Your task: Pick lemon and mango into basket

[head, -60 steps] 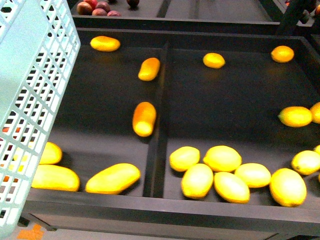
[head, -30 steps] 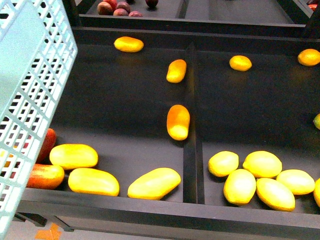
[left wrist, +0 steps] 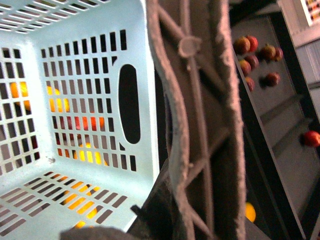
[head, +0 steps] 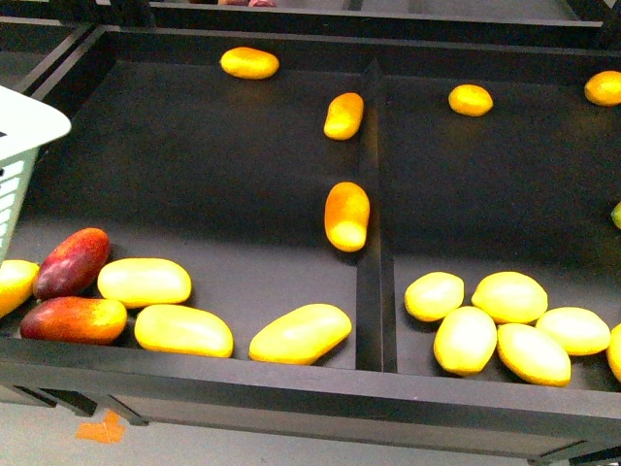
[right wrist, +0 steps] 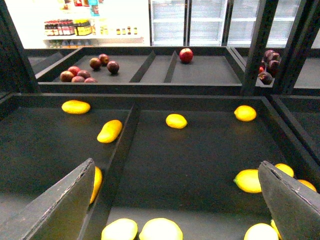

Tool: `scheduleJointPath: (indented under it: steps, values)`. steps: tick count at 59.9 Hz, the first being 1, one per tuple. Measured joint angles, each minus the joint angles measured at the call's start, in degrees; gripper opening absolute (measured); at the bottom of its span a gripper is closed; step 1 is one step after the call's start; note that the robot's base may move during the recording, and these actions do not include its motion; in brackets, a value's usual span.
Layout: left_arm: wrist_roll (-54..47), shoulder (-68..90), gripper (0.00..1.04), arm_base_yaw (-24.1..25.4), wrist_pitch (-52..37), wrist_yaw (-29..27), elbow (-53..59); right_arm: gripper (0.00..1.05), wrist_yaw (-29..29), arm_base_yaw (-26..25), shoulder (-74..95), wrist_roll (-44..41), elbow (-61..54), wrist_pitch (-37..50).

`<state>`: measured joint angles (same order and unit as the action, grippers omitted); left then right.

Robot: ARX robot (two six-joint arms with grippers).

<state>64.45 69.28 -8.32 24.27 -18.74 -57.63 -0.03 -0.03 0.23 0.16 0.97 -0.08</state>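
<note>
A black display tray (head: 194, 175) fills the front view, split by a divider (head: 374, 291) into a left and a right compartment. Only a corner of the pale turquoise basket (head: 29, 126) shows, at nine o'clock, beyond the tray's left edge. One yellow-orange mango (head: 346, 216) lies at the centre, against the divider on the left compartment's side. More yellow mangoes sit at seven o'clock beside two red mangoes (head: 71, 262) at eight, and two others lie near twelve. A lemon (head: 434, 296) lies just right of the divider at five o'clock, at the edge of a close cluster of lemons. Single lemons lie at one and two o'clock.

The left wrist view looks into the basket's slotted walls past its brown handle (left wrist: 200, 125), which sits close to the camera. The handle hides the left gripper too much to tell how its jaws stand.

In the right wrist view the right gripper (right wrist: 176, 165) hangs over the right compartment with its jaws wide apart.
</note>
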Motion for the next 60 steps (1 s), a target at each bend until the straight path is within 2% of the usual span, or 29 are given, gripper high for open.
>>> scheduleJointPath:
  steps: [7, 17, 30, 43, 60]
  values:
    - [-2.05, 6.86, 0.05, -3.63, -1.81, 2.97, -4.92, 0.96, 0.0, 0.0, 0.0, -0.02, 0.0, 0.0]
    - [-3.8, 17.44, 0.05, -11.28, -2.75, 11.28, -14.69, 0.96, 0.0, 0.0, 0.0, 0.0, 0.0, 0.0]
    - [-7.69, 23.65, 0.05, -17.29, -2.75, 15.74, -20.52, 0.96, 0.02, 0.0, 0.0, 0.0, 0.0, 0.0]
    - [-8.04, 23.96, 0.05, -19.82, -4.44, 17.75, -20.9, 0.96, 0.02, 0.0, 0.0, 0.0, 0.0, 0.0]
    - [-8.24, 23.96, 0.05, -19.54, -4.44, 16.76, -20.9, 0.96, 0.0, 0.0, 0.0, 0.0, 0.0, 0.0]
